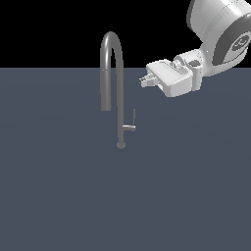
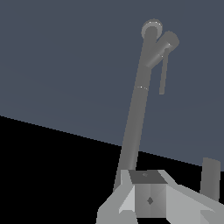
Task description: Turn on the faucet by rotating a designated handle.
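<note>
On the flat grey-blue worktop (image 1: 54, 196), the faucet (image 1: 119, 88) stands a little toward the exterior view's left of centre. Its small round base (image 1: 121, 145) sits on the surface, and its thin stem rises straight to an arched spout (image 1: 105, 73) that curls over toward 9 o'clock and ends open, hanging well above the worktop. Low on the stem, the handle (image 1: 131, 123) juts toward 3 o'clock as a short stub, then turns up toward 12 o'clock as a slender rod.

Up at about 2 o'clock from the faucet, well apart from it and touching nothing, hangs the white gripper (image 1: 143, 81), its tip pointing toward 9 o'clock at the stem. Whether its fingers are apart or together cannot be told. In the wrist view the faucet (image 2: 138, 109) runs away from the gripper (image 2: 148, 205), with the handle (image 2: 163, 74) beside its far end.

No readable writing or brand shows.
</note>
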{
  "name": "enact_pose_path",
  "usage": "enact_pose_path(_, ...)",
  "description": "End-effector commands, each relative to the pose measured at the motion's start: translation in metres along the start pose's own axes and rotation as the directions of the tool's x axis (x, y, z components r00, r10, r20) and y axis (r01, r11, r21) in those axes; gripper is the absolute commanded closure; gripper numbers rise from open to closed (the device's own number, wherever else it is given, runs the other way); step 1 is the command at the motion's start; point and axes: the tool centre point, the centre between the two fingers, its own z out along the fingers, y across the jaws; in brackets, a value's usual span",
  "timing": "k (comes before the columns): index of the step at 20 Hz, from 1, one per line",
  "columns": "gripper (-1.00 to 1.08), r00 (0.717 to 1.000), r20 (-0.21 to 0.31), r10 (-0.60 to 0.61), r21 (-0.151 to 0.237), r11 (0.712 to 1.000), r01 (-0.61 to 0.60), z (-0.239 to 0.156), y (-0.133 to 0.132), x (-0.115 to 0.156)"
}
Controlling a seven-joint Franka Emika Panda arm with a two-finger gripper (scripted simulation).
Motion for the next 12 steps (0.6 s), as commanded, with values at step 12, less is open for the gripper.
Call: enact_pose_path(12, 1.08, 0.951, 0.236, 0.201, 0.205, 0.946, -0.251, 0.034, 0.000, 0.076)
